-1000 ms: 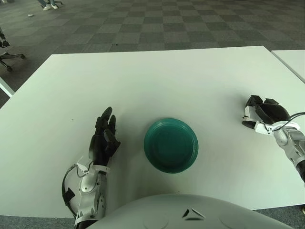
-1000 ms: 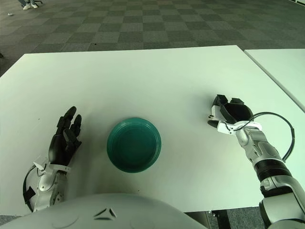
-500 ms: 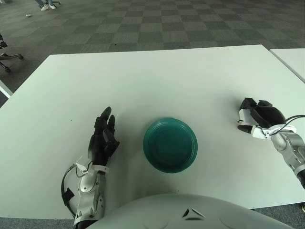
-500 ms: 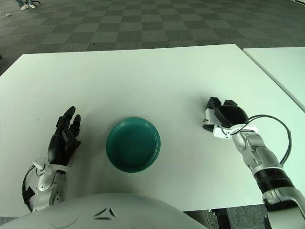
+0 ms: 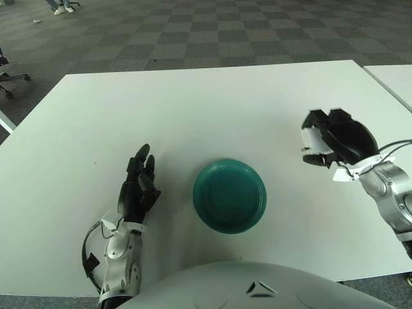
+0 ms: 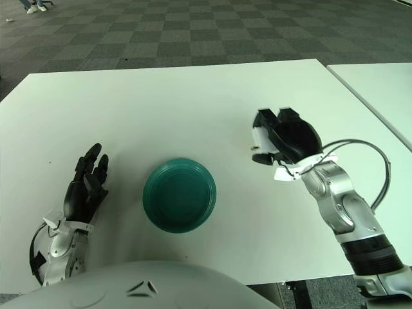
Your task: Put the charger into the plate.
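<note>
The table [image 5: 212,103] was the broadest thing in view, a flat white slab with a smooth matte top and squared edges; a second white table [image 5: 394,77] stood just beside its right edge, and a dark checkered carpet [image 5: 193,32] lay beyond. Near the front middle of the table sat the plate [image 5: 229,196], round, dark green and glossy, with a shallow raised rim and nothing in it. The left hand [image 5: 138,187], black and jointed on a pale metal wrist, showed left of the plate with its fingers stretched out and loose, holding nothing. The right hand [image 6: 283,138] hung above the table to the plate's right, its black fingers clasped around the charger [image 6: 259,136], a small white block; only its left face showed.
</note>
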You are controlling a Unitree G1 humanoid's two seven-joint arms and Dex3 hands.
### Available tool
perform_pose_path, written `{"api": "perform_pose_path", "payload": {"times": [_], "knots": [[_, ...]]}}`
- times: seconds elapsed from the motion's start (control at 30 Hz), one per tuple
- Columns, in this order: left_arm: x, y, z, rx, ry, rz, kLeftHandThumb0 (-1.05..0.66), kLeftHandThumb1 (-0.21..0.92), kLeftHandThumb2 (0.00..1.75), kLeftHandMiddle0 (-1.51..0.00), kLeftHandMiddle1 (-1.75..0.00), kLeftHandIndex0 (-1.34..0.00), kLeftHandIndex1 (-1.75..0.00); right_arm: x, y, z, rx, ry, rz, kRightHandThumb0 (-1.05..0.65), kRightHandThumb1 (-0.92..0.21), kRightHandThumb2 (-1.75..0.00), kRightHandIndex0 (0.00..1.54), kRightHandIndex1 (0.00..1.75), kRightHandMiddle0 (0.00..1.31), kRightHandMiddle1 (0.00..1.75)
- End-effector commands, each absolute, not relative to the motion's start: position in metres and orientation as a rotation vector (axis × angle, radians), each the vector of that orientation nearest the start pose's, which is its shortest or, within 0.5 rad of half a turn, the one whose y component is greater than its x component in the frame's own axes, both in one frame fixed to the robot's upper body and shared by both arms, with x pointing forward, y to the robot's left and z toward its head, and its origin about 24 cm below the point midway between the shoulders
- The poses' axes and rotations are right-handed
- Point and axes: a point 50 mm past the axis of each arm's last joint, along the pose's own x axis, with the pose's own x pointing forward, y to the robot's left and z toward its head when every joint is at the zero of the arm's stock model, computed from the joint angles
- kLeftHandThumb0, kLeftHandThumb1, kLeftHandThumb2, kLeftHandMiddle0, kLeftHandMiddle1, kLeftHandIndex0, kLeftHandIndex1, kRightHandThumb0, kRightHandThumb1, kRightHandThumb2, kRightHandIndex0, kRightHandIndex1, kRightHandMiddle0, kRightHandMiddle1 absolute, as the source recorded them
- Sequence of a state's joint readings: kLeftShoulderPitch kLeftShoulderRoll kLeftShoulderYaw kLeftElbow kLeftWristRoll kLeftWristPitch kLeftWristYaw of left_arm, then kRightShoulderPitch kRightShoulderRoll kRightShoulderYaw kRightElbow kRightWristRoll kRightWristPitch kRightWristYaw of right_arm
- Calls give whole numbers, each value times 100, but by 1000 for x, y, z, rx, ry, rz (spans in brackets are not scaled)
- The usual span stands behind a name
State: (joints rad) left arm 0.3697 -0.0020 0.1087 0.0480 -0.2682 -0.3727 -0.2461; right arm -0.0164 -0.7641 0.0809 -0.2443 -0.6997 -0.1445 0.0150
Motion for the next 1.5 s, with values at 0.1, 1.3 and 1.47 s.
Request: {"api": "perform_pose_path", "payload": {"times": [0.1, 1.3, 1.47], "knots": [[154, 196, -17, -207, 63, 68, -88, 92, 103, -19, 0, 0, -54, 244, -161, 148, -1346, -554, 280, -41, -56, -101, 83, 175, 43, 175], [143, 145, -8, -210, 61, 66, -88, 92, 103, -19, 0, 0, -54, 200, -84, 106, -1138, -611, 872, -40, -61, -95, 85, 175, 40, 175], [139, 140, -31, -259, 120, 84, -79, 92, 103, -24, -1, 0, -76, 193, -89, 97, -1171, -630, 917, -40, -60, -96, 81, 175, 40, 175]]}}
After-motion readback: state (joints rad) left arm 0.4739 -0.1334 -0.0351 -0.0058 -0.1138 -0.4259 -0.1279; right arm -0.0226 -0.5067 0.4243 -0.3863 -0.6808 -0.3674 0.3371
